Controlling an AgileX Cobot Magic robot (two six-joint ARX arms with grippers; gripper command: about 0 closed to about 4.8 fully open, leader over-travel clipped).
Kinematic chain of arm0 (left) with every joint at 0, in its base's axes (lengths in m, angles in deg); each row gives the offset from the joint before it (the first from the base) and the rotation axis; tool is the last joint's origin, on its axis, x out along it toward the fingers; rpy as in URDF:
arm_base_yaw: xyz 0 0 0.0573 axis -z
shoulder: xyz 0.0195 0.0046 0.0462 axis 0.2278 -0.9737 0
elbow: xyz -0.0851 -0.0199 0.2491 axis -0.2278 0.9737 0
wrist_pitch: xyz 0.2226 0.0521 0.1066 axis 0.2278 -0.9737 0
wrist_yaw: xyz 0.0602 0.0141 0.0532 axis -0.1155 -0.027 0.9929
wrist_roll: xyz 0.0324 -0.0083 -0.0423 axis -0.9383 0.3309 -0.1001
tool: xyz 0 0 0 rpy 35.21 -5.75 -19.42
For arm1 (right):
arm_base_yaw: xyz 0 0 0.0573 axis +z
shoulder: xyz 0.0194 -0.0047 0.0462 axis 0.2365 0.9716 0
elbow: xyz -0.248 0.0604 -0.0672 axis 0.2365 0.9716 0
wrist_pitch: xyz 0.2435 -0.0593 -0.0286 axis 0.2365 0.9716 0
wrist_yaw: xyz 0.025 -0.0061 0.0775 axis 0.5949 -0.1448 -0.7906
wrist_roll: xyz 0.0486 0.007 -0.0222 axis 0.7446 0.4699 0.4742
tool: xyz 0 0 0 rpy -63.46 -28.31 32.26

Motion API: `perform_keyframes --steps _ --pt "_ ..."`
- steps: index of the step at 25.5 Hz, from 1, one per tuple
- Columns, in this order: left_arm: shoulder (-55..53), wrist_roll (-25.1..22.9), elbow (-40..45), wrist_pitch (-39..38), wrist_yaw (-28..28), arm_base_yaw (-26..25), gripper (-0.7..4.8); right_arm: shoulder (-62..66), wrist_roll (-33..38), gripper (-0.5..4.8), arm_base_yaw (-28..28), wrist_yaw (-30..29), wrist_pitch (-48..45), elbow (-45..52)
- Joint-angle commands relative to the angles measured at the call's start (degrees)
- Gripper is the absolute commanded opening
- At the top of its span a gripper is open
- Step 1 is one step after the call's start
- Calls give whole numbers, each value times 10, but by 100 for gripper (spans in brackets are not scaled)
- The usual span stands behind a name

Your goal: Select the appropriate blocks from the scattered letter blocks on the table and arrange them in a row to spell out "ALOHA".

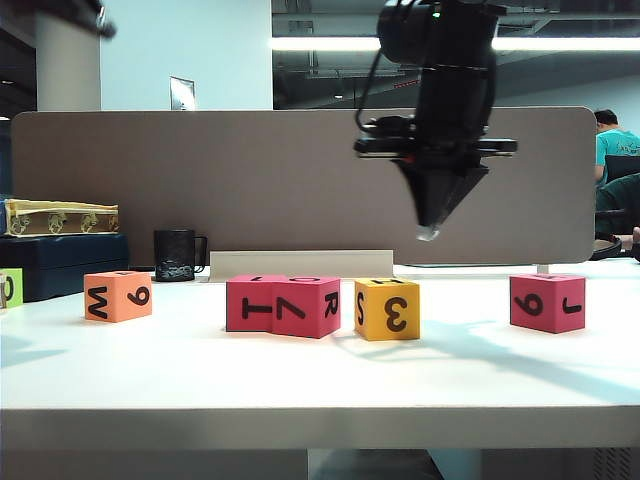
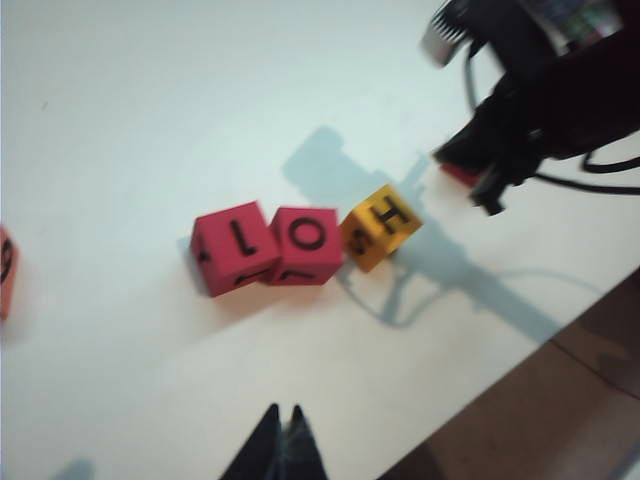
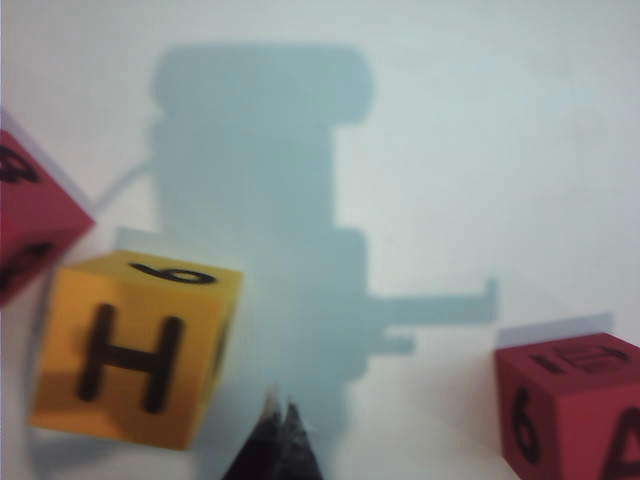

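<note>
Six blocks stand on the white table [image 1: 300, 380]: a lime-green one and an orange one [image 1: 118, 295] at the left, two touching crimson ones [image 1: 250, 302] [image 1: 305, 306], a yellow one [image 1: 387, 309] and a lone crimson one [image 1: 546, 301] at the right. From the left wrist view the middle three read L [image 2: 235, 247], O [image 2: 305, 243], H [image 2: 380, 226]. My right gripper [image 1: 430, 232] hangs shut and empty above the gap between the yellow H block [image 3: 135, 345] and the crimson block with 6 and A [image 3: 570, 400]. My left gripper [image 2: 283, 410] is shut, empty, high over the table, short of the row.
A grey-brown divider panel [image 1: 300, 180] closes the back. A black mug [image 1: 177, 255], a long white box [image 1: 300, 264], stacked boxes [image 1: 60, 235] and a lime-green cube [image 1: 10, 287] sit at the back left. The right arm [image 2: 540, 80] looms beyond the H block.
</note>
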Motion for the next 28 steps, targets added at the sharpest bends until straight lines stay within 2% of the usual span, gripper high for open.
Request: perform_keyframes --steps 1,4,8,15,28 --pt "1 -2 -19 3 -19 0 -6 7 -1 -6 -9 6 13 0" --pt "1 -2 -23 5 -19 0 -6 26 -1 -6 -13 -5 21 0" --pt "1 -2 -23 6 -18 0 -6 65 0 -6 -12 -69 26 0" --pt "1 -2 -24 7 -10 0 -6 94 0 -6 -10 -125 24 0" --pt "1 -3 -24 5 5 0 -6 97 9 -6 16 -133 -45 0"
